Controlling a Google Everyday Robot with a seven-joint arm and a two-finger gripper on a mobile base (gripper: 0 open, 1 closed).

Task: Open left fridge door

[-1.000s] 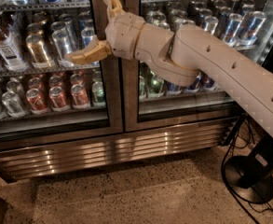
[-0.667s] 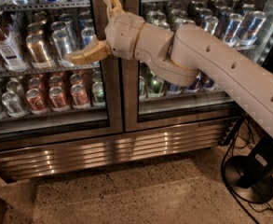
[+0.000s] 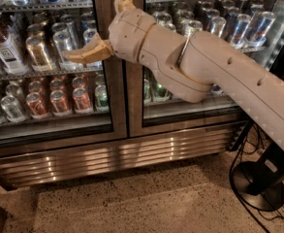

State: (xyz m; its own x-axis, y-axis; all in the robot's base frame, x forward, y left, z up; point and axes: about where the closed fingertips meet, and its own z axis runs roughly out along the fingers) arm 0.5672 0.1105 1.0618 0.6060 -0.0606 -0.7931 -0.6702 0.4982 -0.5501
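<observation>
I'm at the approach step. The gripper (image 3: 94, 23) sits upper centre of the frame, fingers spread wide apart, holding nothing, over the seam between the doors. The left door (image 3: 49, 125) fills the left half of the fridge (image 3: 117, 154) and looks shut. Next, I reckon, I must catch its right edge and pull outward.

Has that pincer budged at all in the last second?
Yes. The open pincer has moved up slightly against the left fridge door, lower finger across its glass.
</observation>
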